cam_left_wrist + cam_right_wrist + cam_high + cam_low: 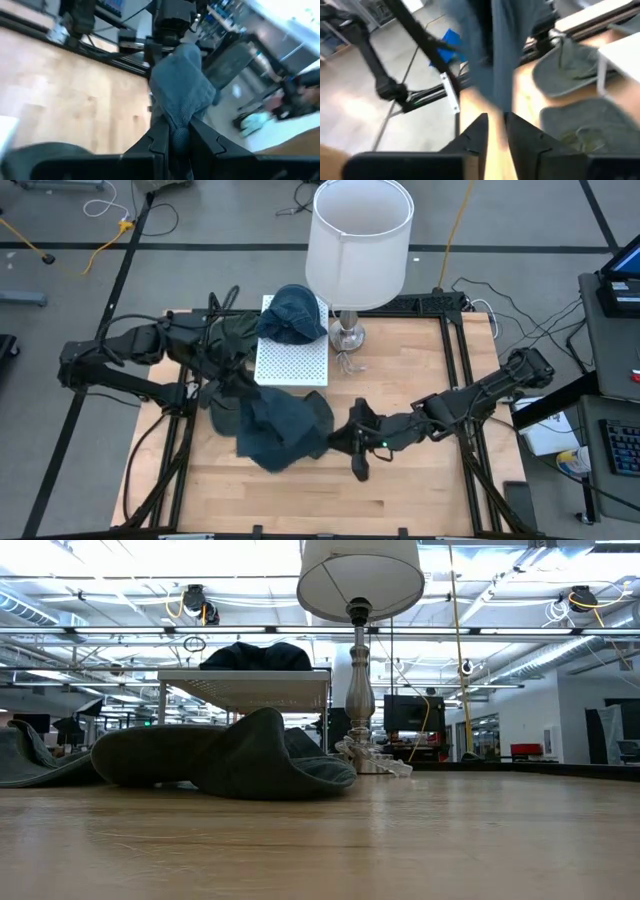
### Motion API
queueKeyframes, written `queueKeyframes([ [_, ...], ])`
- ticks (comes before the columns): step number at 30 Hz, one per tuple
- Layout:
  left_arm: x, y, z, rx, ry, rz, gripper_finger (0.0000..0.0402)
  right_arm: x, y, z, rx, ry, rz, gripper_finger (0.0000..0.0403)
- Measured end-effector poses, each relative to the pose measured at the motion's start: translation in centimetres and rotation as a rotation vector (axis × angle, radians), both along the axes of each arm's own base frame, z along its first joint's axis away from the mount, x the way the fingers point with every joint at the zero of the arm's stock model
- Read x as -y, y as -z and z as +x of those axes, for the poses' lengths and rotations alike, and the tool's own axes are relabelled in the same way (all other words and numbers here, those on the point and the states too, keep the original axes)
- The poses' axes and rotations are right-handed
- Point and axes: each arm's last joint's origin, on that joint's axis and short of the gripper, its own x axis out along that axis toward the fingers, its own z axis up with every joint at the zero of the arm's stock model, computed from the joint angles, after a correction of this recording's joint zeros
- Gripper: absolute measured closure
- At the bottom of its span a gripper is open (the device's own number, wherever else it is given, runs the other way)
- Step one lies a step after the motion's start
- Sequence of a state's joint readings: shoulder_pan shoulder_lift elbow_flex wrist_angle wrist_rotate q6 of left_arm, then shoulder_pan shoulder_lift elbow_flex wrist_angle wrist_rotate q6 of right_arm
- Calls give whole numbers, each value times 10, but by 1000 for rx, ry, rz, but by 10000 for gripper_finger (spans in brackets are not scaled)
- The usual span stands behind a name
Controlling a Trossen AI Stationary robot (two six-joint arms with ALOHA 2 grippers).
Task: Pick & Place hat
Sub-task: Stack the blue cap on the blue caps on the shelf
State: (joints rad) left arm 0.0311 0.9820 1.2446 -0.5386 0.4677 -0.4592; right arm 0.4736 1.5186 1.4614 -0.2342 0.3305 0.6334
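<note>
A blue-grey cloth hat [283, 430] hangs between my two grippers above the table's near middle. My left gripper [177, 137] is shut on one side of it, at its left end in the high view [232, 392]. My right gripper [497, 120] [350, 438] is opening at its right edge. A second blue hat [293, 315] lies on top of a white perforated stand [292, 358]. Dark green hats [225, 335] [220, 755] lie flat on the table beside the stand. My left gripper pinches a bunched fold of the blue-grey hat [176, 125] between its two fingers; the cloth runs on ahead of them toward the other arm. My right gripper has the hat's opposite edge [503, 102] between its fingertips, coming level from the table's right; the cloth stretches away ahead of them.
A lamp with a white shade [358, 240] stands at the far middle, its metal base [348, 335] and coiled cord [350, 365] right of the stand. Black rails [462, 370] frame the table. Bare wood lies along the near edge [330, 500].
</note>
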Motion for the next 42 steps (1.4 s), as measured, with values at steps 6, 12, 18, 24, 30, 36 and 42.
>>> queueKeyframes([
  [6, -2, -17, -21, 18, -59, 250, 358, -4, -9, -15, -29, -34, 110, 283],
  [12, -4, -35, -40, 0, -172, 587, 358, 3, -17, -26, -13, -23, 30, 265],
  [18, -7, -44, -47, 1, -268, 906, 358, 22, -31, -33, 43, 8, -114, 268],
  [24, -10, -44, -44, -56, -308, 1295, 358, 47, -52, -45, 131, 36, -196, 269],
  [30, -14, -43, -33, -206, -381, 1589, 358, 66, -66, -57, 182, 63, -280, 272],
  [36, -22, -47, -20, -346, -507, 1778, 358, 78, -71, -61, 197, 77, -357, 273],
  [42, -34, -56, -14, -443, -526, 1964, 358, 82, -71, -59, 191, 76, -416, 273],
])
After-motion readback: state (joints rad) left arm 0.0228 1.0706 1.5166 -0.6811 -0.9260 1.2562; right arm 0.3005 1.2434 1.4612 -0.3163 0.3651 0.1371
